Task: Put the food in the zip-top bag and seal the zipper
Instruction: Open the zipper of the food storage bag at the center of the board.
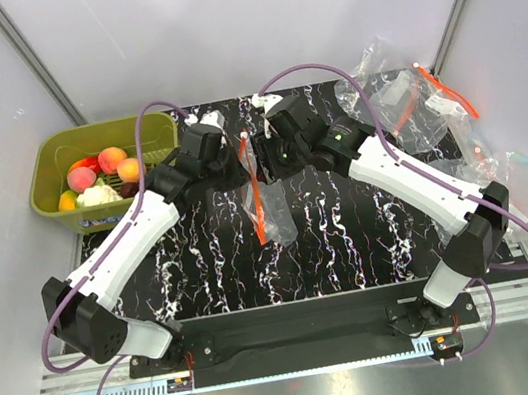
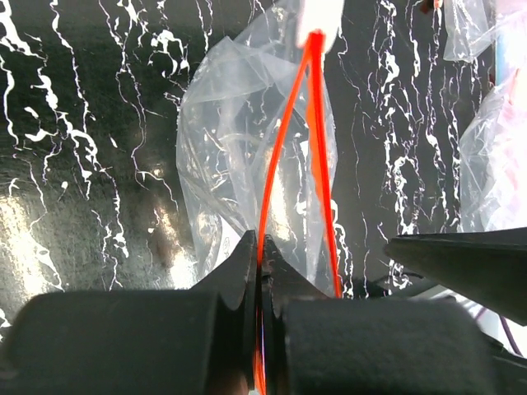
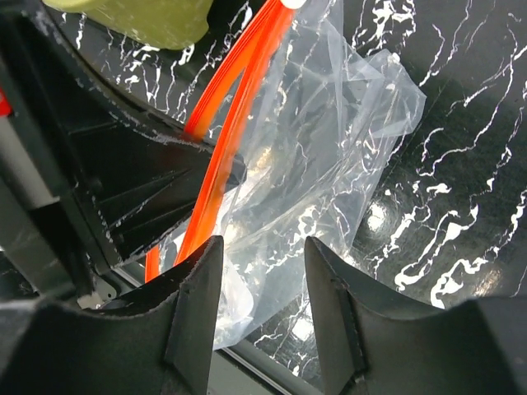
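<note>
Left pincer [image 2: 260, 257]: clenched on zipper [image 2: 319, 123].
Right pincer [image 3: 263, 251]: released, over bag [image 1: 274, 211].
Bag: mid-surface [image 1: 195, 270], between both pincers.
Food [image 1: 113, 160]: in green basket [image 1: 44, 184], far left.
Clutter: spare bags [image 1: 410, 102], right.

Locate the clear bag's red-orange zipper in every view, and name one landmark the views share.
Top view: the zipper is a near-vertical strip at the centre, between the two arms' tips.
Left wrist view: it runs from top centre down to bottom centre, pinched between the left fingers.
Right wrist view: it slants from top centre to lower left, beside the spread right fingers.
Shared landmark: the black, white-veined table under the bag.
</note>
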You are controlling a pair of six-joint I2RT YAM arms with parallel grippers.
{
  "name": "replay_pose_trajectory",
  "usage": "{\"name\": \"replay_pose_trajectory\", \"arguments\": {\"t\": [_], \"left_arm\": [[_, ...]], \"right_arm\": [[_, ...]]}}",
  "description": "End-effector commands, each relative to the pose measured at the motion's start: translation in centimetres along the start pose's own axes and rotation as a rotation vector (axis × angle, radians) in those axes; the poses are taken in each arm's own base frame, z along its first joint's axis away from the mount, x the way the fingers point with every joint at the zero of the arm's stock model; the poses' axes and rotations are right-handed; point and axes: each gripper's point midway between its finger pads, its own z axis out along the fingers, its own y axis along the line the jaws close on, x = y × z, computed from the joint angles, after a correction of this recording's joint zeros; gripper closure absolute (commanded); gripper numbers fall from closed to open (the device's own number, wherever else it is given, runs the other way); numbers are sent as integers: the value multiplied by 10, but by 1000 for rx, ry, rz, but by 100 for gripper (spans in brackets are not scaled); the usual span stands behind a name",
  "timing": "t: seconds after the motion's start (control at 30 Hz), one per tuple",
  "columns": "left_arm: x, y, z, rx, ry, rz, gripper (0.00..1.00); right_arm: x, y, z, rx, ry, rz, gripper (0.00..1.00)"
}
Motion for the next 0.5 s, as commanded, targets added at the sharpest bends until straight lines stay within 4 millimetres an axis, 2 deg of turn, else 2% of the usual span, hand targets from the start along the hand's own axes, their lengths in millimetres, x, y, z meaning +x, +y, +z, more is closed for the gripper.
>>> {"name": "replay_pose_trajectory", "arguments": {"t": [0.0, 0.17, 0.3, 0.47], "left_arm": [[-18, -9, -3, -27, -71, -4, 100], [-18, -10, -2, -57, -77, -5, 100], [-16, -9, -1, -62, -69, -13, 100], [-16, -8, 0, -64, -69, -18, 100]], "right_arm": [[-17, 1, -8, 15, -48, 12, 49], [-19, 4, -11, 4, -53, 13, 49], [-29, 3, -25, 10, -113, 18, 48], [-19, 11, -18, -35, -75, 36, 47]]}}
